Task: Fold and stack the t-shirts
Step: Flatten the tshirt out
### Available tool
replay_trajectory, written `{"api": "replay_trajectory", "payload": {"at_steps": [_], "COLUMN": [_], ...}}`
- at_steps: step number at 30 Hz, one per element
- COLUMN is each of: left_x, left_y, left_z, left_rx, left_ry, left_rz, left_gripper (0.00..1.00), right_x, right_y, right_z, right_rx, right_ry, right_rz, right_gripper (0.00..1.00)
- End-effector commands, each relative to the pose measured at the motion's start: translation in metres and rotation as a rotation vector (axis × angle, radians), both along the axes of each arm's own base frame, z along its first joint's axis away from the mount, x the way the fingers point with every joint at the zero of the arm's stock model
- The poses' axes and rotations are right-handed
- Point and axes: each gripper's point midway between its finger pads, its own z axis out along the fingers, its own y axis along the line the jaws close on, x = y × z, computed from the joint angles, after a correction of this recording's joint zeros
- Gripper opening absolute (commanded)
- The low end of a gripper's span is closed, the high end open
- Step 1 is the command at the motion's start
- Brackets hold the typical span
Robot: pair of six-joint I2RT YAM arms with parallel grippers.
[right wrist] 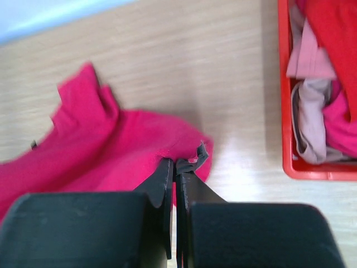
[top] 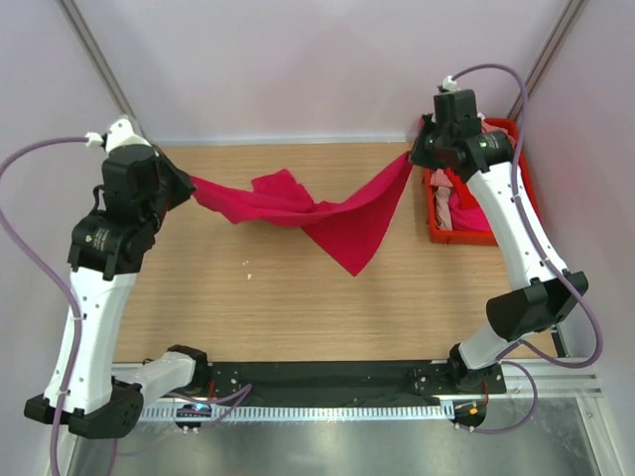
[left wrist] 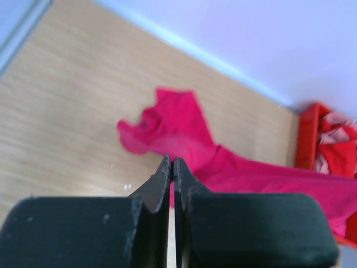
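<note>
My left gripper (left wrist: 172, 167) is pinched tight on one edge of the crimson t-shirt (top: 327, 213), and the cloth runs out from behind the jaws. My right gripper (right wrist: 174, 168) is pinched on the opposite edge, with a cloth tuft poking up beside the tips. The shirt hangs strung between both, long axis left to right across the table (top: 248, 317). Its middle sags and a pointed flap drops toward the wood; can't tell if it touches. Neither arm is nearer, both have it. Next it likely needs stretching and laying flat. Far right, near my right gripper, is the red bin (top: 434, 236), holding a pale pink shirt (right wrist: 312, 123) and a red shirt (right wrist: 334, 33), both crumpled.
</note>
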Motion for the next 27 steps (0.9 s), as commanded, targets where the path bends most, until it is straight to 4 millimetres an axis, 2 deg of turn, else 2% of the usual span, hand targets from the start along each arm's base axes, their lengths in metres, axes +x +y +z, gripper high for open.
{"api": "replay_trajectory", "payload": {"at_steps": [1,2,3,4,5,6,9,10,11,12,13,14,15,16,19,21,24,25,27], "left_x": [0.002,0.001,-0.001,-0.006,-0.010,-0.014,-0.037,-0.044,-0.059,-0.067,-0.076,-0.094,-0.105,-0.115,-0.142,-0.154,-0.153,-0.145,-0.140], "left_y": [0.017,0.021,0.024,0.029,0.035,0.040,0.051,0.053,0.056,0.056,0.057,0.058,0.058,0.056,0.061,0.065,0.067,0.067,0.071], "left_z": [0.052,0.065,0.076,0.100,0.111,0.123,0.169,0.184,0.200,0.210,0.225,0.238,0.248,0.258,0.273,0.280,0.285,0.284,0.293], "left_rx": [0.075,0.104,0.114,0.108,0.123,0.121,0.092,0.074,0.053,0.041,0.022,0.011,0.015,0.008,0.014,0.013,0.033,0.053,0.063], "left_ry": [-0.115,-0.139,-0.160,-0.217,-0.245,-0.276,-0.413,-0.466,-0.524,-0.564,-0.625,-0.685,-0.725,-0.770,-0.840,-0.879,-0.905,-0.895,-0.924], "left_rz": [0.046,0.053,0.063,0.079,0.107,0.125,0.161,0.167,0.169,0.159,0.153,0.137,0.114,0.090,0.078,0.086,0.098,0.107,0.145], "left_gripper": [0.00,0.00,0.00,0.00,0.00,0.00,0.00,0.00,0.00,0.00,0.00,0.00,0.00,0.00,0.01,0.00,0.01,0.01,0.00], "right_x": [0.002,0.004,0.005,0.006,0.004,0.004,-0.005,-0.015,-0.019,-0.025,-0.042,-0.050,-0.061,-0.082,-0.096,-0.105,-0.098,-0.094,-0.079], "right_y": [0.002,0.002,0.002,0.001,-0.001,-0.001,-0.001,-0.003,-0.002,-0.004,0.001,0.000,-0.001,-0.005,-0.014,-0.019,-0.019,-0.019,-0.015], "right_z": [0.056,0.076,0.087,0.098,0.123,0.135,0.180,0.196,0.210,0.218,0.232,0.240,0.248,0.263,0.268,0.277,0.284,0.284,0.281], "right_rx": [0.032,0.048,0.059,0.071,0.094,0.107,0.157,0.171,0.189,0.200,0.227,0.233,0.240,0.248,0.247,0.245,0.238,0.237,0.238], "right_ry": [-0.137,-0.188,-0.212,-0.235,-0.294,-0.325,-0.443,-0.487,-0.528,-0.553,-0.589,-0.619,-0.647,-0.697,-0.749,-0.787,-0.803,-0.803,-0.794], "right_rz": [0.045,0.053,0.052,0.048,0.041,0.038,0.040,0.042,0.048,0.045,0.096,0.103,0.112,0.121,0.095,0.081,0.080,0.077,0.076], "right_gripper": [0.01,0.01,0.01,0.01,0.01,0.01,0.01,0.01,0.01,0.01,0.01,0.01,0.01,0.01,0.01,0.01,0.01,0.01,0.01]}}
